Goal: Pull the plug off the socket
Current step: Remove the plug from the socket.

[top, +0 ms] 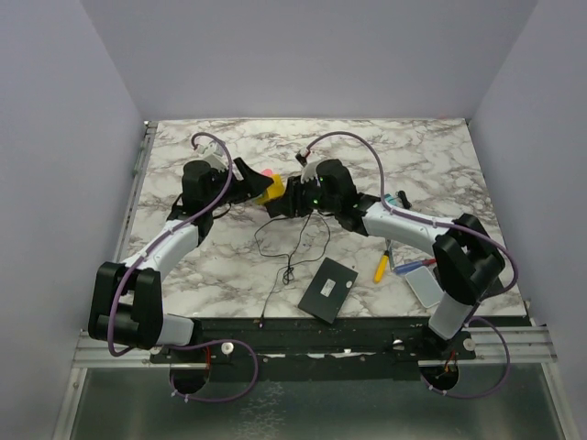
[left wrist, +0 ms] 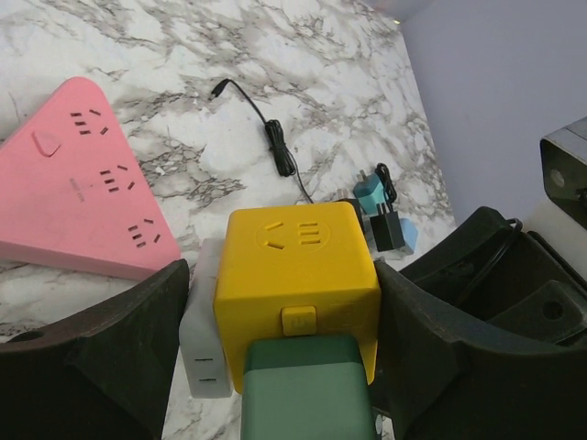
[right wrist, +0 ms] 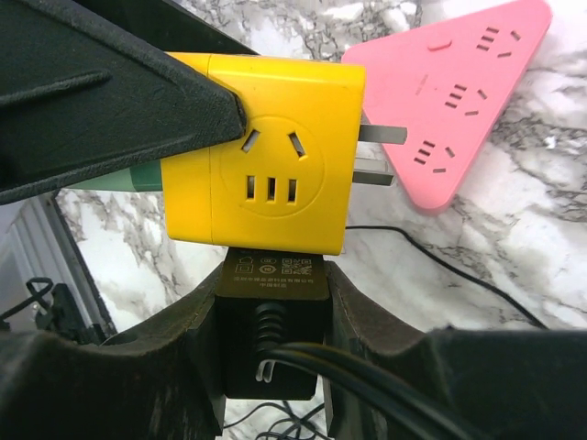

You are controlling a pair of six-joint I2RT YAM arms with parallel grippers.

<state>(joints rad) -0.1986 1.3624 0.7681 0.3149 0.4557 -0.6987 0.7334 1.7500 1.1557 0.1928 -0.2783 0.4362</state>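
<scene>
Near the middle of the white marble counter, a little toward its far edge, the left pincer grips a yellow cube-shaped socket from both sides, its fingers set wide around it. A green plug and a white adapter are attached to the cube. The right pincer pinches the black plug, which is seated in the socket's face with its cable trailing away. A pink triangular power strip lies just beside them.

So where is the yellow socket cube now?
In the top view, the yellow socket cube sits near the centre, beside the pink power strip, clamped by the left gripper; the right gripper holds the black plug in it.
</scene>
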